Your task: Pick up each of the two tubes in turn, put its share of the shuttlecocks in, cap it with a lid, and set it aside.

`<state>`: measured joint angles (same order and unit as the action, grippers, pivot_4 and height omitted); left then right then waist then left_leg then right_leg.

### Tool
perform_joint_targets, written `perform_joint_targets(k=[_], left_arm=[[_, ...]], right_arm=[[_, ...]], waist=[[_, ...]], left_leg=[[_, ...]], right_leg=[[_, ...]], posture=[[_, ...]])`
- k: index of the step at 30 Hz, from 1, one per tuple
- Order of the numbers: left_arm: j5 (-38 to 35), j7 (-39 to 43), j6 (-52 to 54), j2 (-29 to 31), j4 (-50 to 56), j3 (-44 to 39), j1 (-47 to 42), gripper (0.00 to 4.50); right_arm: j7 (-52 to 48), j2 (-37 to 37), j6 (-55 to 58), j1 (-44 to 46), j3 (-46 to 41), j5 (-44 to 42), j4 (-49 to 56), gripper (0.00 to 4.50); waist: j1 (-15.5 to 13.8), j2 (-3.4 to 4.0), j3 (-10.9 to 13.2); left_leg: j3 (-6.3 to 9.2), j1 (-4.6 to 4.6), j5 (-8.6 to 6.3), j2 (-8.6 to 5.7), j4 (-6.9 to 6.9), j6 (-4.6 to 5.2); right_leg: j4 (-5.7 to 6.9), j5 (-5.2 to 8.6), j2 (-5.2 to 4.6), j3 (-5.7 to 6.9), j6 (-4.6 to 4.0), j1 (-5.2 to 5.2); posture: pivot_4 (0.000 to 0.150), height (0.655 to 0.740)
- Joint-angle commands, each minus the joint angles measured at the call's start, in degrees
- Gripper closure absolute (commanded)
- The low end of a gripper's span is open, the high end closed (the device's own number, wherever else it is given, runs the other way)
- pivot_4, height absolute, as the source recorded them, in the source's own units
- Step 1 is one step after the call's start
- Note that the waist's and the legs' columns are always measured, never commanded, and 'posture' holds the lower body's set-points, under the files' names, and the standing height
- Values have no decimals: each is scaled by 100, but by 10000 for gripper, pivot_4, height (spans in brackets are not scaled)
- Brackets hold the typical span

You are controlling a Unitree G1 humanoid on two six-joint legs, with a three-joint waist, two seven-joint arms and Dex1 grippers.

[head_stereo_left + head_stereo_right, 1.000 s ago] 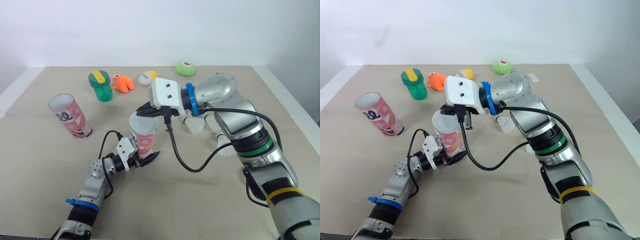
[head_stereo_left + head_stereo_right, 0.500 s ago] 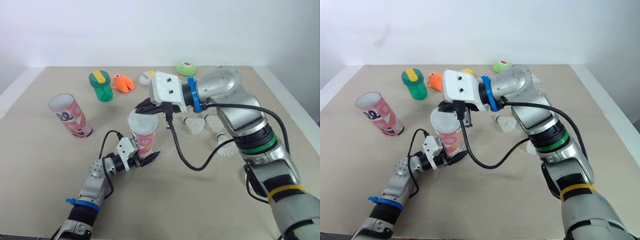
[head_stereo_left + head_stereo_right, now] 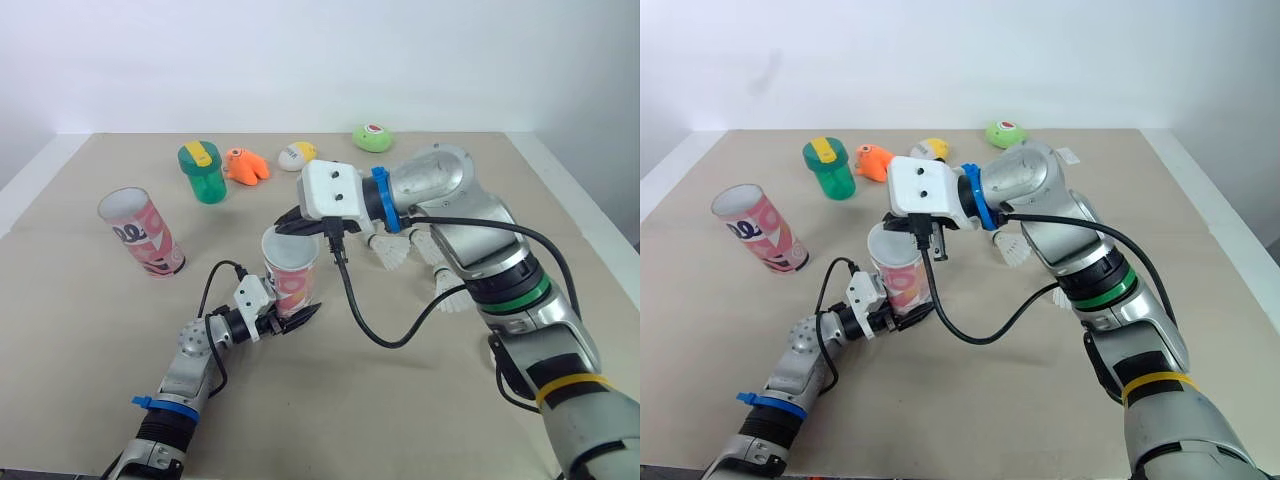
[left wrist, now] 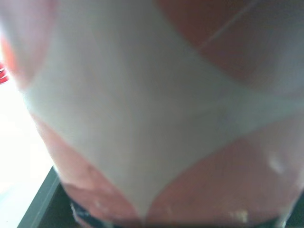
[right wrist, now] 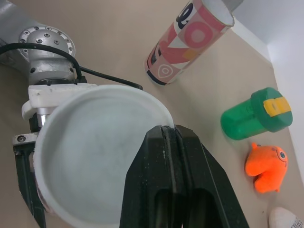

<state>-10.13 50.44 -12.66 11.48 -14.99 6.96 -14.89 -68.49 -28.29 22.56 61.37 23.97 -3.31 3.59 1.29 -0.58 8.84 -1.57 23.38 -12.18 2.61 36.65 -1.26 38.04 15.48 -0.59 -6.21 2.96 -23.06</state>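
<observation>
The left gripper (image 3: 286,312) is clamped on the lower body of the held tube (image 3: 292,282), keeping it upright just above the table (image 3: 400,400). The right gripper (image 5: 166,138) sits directly over the tube mouth with its two fingers pressed together at the far rim. Whether a thin edge is nipped between them cannot be determined. A white disc (image 5: 95,156) spans the mouth and reads as a lid, though full seating cannot be confirmed. Primary hazard: downward or sideways force from the right gripper acts high on the tube while the left gripper holds it low. An off-centre push can tip the tube in the grasp or let it slip through the fingers. Secondary hazard: pressing on one edge can cock the disc so that it pops off. The black cable (image 3: 348,285) hangs from the right wrist just beside the tube and can drag on it when the arm retracts. Three shuttlecocks (image 3: 392,256) lie on the table beneath the right forearm, within its sweep path. The second tube (image 3: 145,235) stands well apart, outboard of the left gripper. A green cup (image 3: 202,172), an orange toy (image 3: 245,165), a white round item (image 3: 296,154) and a green round item (image 3: 371,137) lie beyond the right gripper, clear of the work.
</observation>
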Motion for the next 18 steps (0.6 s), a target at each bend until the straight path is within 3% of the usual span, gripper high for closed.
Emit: perform_joint_targets(k=[1, 18], left_arm=[[67, -36, 156, -87, -416, 193, 144, 11786], [74, -23, 130, -115, -524, 186, 62, 11786]], right_arm=[[18, 40, -108, -48, 55, 86, 113, 44482], [-16, -110, -556, -239, 268, 621, 102, 44482]], waist=[[0, 0, 0], [-1, 1, -1]], left_leg=[[0, 0, 0, 0, 0, 0], [0, -4, 6, -9, 0, 10]], right_leg=[[0, 0, 0, 0, 0, 0], [0, -2, -14, 3, 3, 1]], posture=[[1500, 7400], [1500, 7400]])
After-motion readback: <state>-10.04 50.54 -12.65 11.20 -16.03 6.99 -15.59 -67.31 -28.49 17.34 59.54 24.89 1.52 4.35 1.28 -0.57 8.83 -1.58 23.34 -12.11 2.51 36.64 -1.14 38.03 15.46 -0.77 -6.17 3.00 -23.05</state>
